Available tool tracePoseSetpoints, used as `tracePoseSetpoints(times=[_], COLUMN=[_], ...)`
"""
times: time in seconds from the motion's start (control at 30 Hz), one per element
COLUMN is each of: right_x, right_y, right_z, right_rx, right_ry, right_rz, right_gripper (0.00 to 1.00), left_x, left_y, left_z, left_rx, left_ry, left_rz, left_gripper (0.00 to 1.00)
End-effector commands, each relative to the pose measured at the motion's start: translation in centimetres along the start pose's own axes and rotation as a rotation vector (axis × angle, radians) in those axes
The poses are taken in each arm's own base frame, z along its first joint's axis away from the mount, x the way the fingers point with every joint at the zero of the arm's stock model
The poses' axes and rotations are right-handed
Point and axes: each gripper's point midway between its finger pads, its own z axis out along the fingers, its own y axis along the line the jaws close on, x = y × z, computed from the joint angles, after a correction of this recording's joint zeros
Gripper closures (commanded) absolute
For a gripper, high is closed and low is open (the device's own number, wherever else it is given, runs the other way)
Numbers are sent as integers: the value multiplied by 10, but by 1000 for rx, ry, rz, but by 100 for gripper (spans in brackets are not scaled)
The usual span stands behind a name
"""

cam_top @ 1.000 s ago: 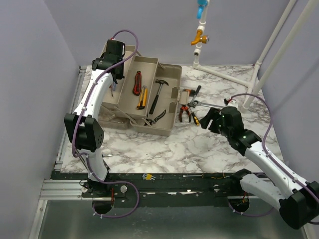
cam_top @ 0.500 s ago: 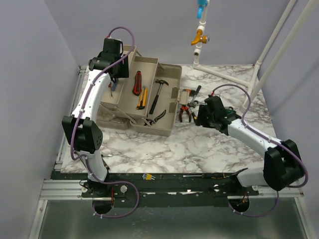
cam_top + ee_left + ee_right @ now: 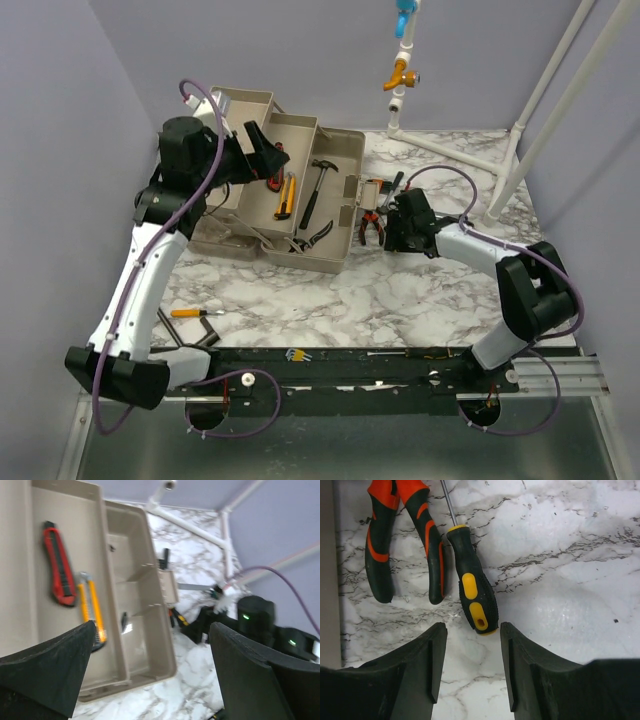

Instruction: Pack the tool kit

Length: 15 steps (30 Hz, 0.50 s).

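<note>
**A:** How is the left arm (image 3: 150, 260) posed?

**B:** It rises steeply from its base, then the forearm turns right, roughly level. That puts the left end effector (image 3: 266, 152) above the far-left part of the open toolbox (image 3: 335, 258). The fingers are spread wide with nothing between them.

**A:** And where is the toolbox?

**B:** It sits on the left half of the bench (image 3: 420, 290) with its beige trays fanned open. The trays' long sides run from near to far, leaning a little right.

**A:** Which way do the tools inside lie?

**B:** They lie along the trays. The red knife (image 3: 56, 562) and the yellow-handled tool (image 3: 92, 611) are side by side, nearly parallel. The hammer (image 3: 316, 192) has its head at the far end and its handle slanting toward the near side.

**A:** What about the right arm (image 3: 470, 245)?

**B:** It is stretched low across the bench toward the toolbox's right side. The right end effector (image 3: 472, 639) is also parted and grips nothing.

**A:** What is in front of it?

**B:** There is a black-and-yellow screwdriver (image 3: 471, 592) flat on the marble. Its handle butt sits just inside the gap between the fingertips, and neither finger touches it. The shaft points away from the wrist camera. To its left are the pliers (image 3: 402, 540), with red-and-black handles that also point back toward the fingers.

**A:** Anything else out?

**B:** An orange-handled screwdriver (image 3: 190, 313) lies left to right on the bench near the left arm.
</note>
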Motion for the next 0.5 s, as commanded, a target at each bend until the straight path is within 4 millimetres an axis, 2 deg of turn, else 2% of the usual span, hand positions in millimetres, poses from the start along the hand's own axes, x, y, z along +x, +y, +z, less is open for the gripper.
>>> tracePoseSetpoints(times=[0.0,0.17,0.3,0.4,0.47], right_x=[-14,-9,-9,-9,-11], right_y=[0,-6,-9,-8,-5], right_z=[13,27,35,36,32], right_rx=[18,65,94,93,70], right_ry=[-23,0,12,16,4], right_rz=[-14,-15,-14,-10,-7], right_gripper=[48,50,51,68,83], left_x=[22,59,78,87,93], left_y=[-60,-77,-84,-89,-81], left_z=[-18,-32,-31,-26,-19], left_rx=[270,344,377,393,347], left_ry=[1,50,87,110,115], left_rz=[-66,-66,-75,-85,-135], left_gripper=[1,1,1,1,1])
